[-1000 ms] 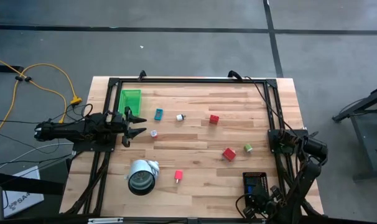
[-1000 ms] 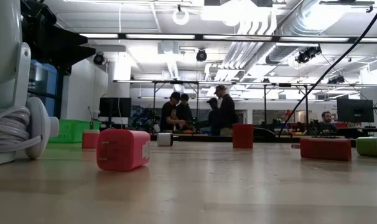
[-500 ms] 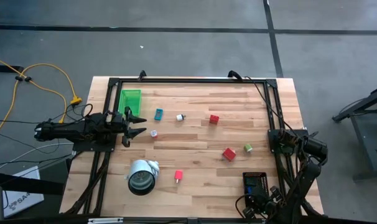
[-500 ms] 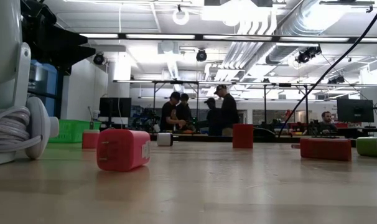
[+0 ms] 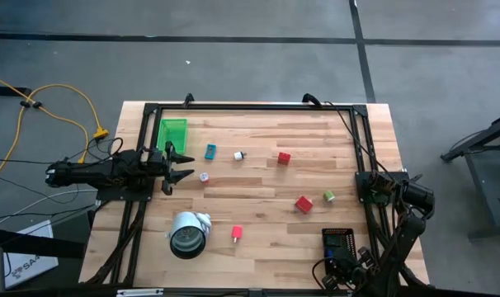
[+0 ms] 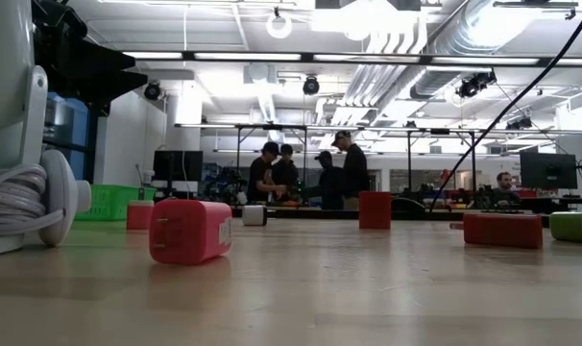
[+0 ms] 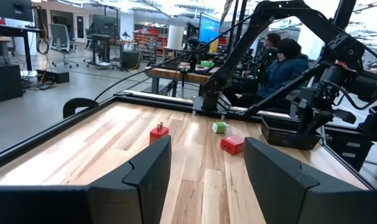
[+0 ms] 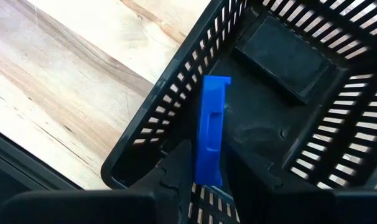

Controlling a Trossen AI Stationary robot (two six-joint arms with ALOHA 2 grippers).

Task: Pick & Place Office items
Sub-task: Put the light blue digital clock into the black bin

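The right tool [image 8: 201, 180] hangs over the black basket [image 5: 338, 244] at the counter's [image 5: 258, 190] near right corner, fingers closed on a blue piece [image 8: 211, 127] inside it. The left tool [image 5: 177, 165] hovers at the left edge with its fingers spread and empty. Red blocks [image 5: 304, 204], a green cylinder [image 5: 328, 196] and a teal bit [image 5: 210, 151] lie scattered across the wood.

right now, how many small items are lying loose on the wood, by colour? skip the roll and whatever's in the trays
red blocks: 3
teal bit: 1
white bits: 2
green cylinder: 1
total: 7
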